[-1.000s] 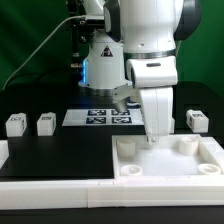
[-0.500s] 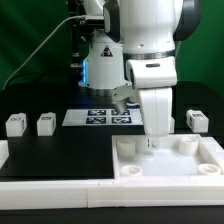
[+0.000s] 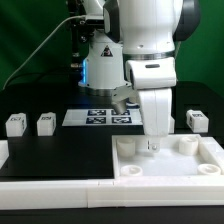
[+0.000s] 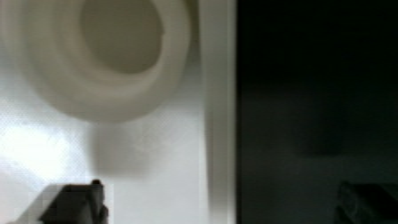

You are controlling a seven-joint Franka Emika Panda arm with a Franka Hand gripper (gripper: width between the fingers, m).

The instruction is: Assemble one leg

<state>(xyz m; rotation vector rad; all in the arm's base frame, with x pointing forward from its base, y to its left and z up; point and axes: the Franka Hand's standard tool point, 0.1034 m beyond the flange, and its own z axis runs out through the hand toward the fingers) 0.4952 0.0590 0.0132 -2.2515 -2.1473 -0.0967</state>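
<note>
Exterior view: tool has kept its height over the last second and stands low over the tray, between its two rear sockets. No leg is collected, so the step is judged barely begun. Nearest leg sits on the tabletop just behind the tray, on the exterior view's right. Second leg and third leg sit close together on the left. The arm hides part of the marker board.

Wrist view: blurred. Fingertips stand wide apart with nothing between them, so the tool is spread and empty. One socket shows, with dark tabletop beside the tray. No leg shows.
</note>
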